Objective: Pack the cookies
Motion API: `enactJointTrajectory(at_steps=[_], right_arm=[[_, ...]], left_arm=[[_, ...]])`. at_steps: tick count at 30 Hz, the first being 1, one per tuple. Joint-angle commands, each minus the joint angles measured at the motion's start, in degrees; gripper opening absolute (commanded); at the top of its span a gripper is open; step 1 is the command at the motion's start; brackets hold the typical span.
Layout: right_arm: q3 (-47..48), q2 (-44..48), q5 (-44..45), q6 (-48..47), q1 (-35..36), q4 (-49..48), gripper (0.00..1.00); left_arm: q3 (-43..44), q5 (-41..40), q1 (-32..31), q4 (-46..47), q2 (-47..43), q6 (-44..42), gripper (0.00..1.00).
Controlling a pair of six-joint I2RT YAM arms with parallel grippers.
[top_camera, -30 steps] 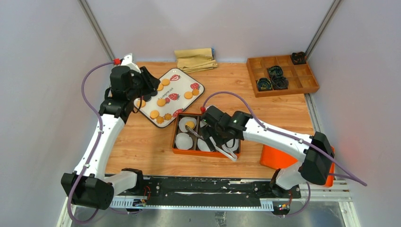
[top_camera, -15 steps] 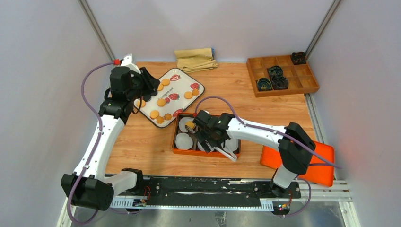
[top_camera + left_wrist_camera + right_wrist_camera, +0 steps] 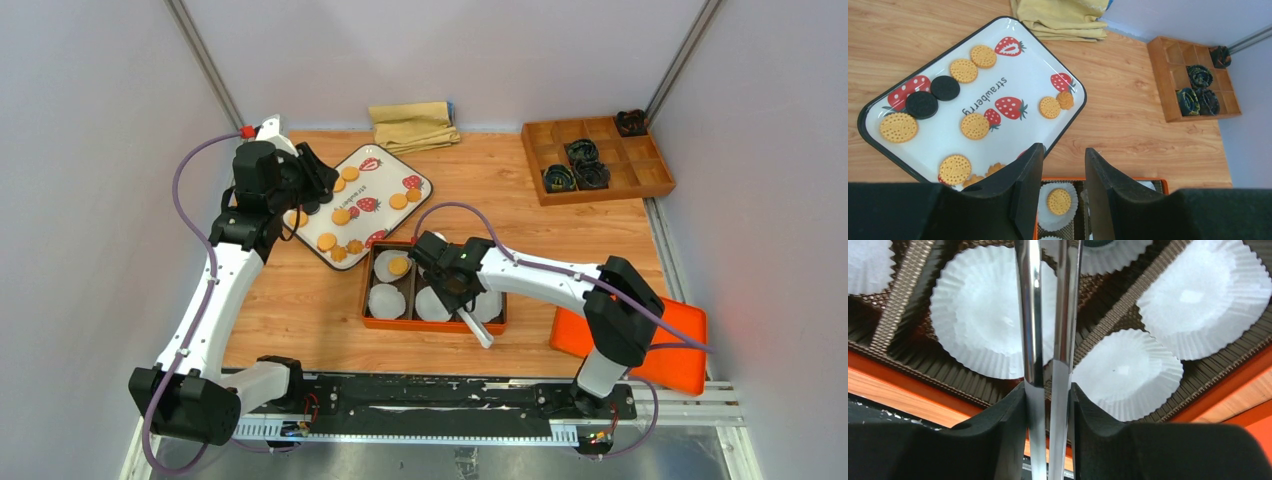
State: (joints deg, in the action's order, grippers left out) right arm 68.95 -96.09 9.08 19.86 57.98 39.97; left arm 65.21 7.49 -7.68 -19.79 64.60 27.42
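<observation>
Twelve cookies (image 3: 975, 126) show: six plain golden rounds, three scalloped golden ones and two black ones on the one strawberry tray (image 3: 1033, 72), plus a single golden one in a cup in the one orange box (image 3: 400, 323). Six white paper cups (image 3: 983, 315) show at least in part. There is one pair of metal tongs (image 3: 1030, 315), one folded yellow cloth (image 3: 413, 125), one orange lid (image 3: 680, 360), and one wooden divider tray (image 3: 640, 170) with four dark coiled bundles (image 3: 580, 152) in or by it, all on one tabletop (image 3: 300, 300).

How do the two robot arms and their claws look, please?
The left arm and right arm have white links with black joint housings. A purple cable loops along each. The left claw and right claw have two blunt black fingers.
</observation>
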Motion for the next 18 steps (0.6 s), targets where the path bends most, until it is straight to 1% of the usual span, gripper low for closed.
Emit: enactJointTrajectory(at_steps=[1, 10, 13, 18], right_arm=[[1.2, 2.2, -0.3, 0.0, -0.3, 2.6, 0.32], [6.8, 6.7, 2.0, -0.3, -0.2, 6.5, 0.29], [8.4, 9.0, 4.4, -0.1, -0.2, 7.3, 0.28], [10.8, 11.2, 12.3, -0.7, -0.4, 7.3, 0.28]], left_arm=[[0.1, 0.5, -0.3, -0.2, 0.2, -0.8, 0.42], [0.7, 0.4, -0.3, -1.0, -0.3, -0.9, 0.42], [0.9, 0.3, -0.3, -1.2, -0.4, -1.0, 0.42], [0.6, 1.0, -0.3, -0.5, -0.3, -0.3, 0.42]])
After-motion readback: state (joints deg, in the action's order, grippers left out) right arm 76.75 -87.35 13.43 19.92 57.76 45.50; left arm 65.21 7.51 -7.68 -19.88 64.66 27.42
